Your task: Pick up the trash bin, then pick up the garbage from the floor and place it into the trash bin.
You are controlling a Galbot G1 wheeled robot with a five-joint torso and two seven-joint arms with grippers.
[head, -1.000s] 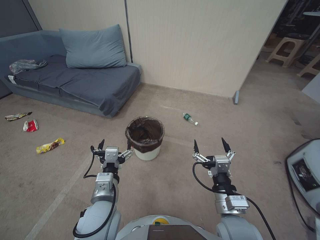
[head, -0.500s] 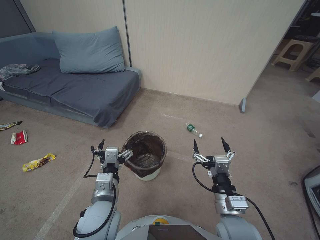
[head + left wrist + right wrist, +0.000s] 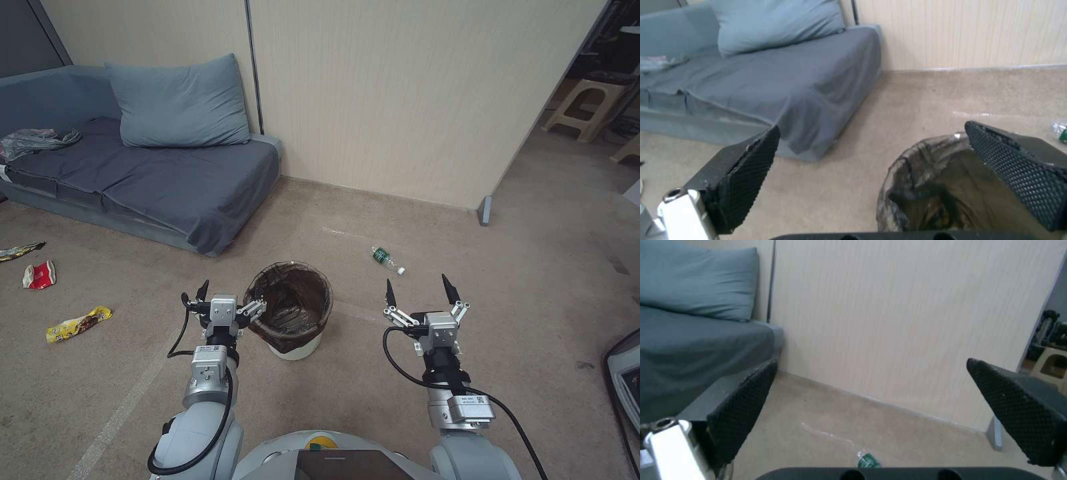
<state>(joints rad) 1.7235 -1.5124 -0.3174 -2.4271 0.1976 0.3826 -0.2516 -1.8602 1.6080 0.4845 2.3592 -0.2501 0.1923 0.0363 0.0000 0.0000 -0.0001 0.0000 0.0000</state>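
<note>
On the floor (image 3: 413, 220) at far left lie a multicoloured wrapper (image 3: 19, 251), a red-white wrapper (image 3: 39, 274) and a yellow wrapper (image 3: 78, 323), all well apart from the robot and placed much as half a second ago. The sofa (image 3: 167, 167) with its cushion (image 3: 177, 103) stands behind them. The left gripper (image 3: 230, 299) hovers just beside the trash bin (image 3: 290, 313), jaws apart, one finger (image 3: 1027, 173) over the bag-lined rim; the bin sits upright on the floor between the two arms, barely shifted in view since the earlier frame. A small green-labelled bottle (image 3: 387, 259) lies on its side beyond the bin. The right gripper (image 3: 420, 293) hangs in the air with jaws spread wide, holding nothing, unchanged
</note>
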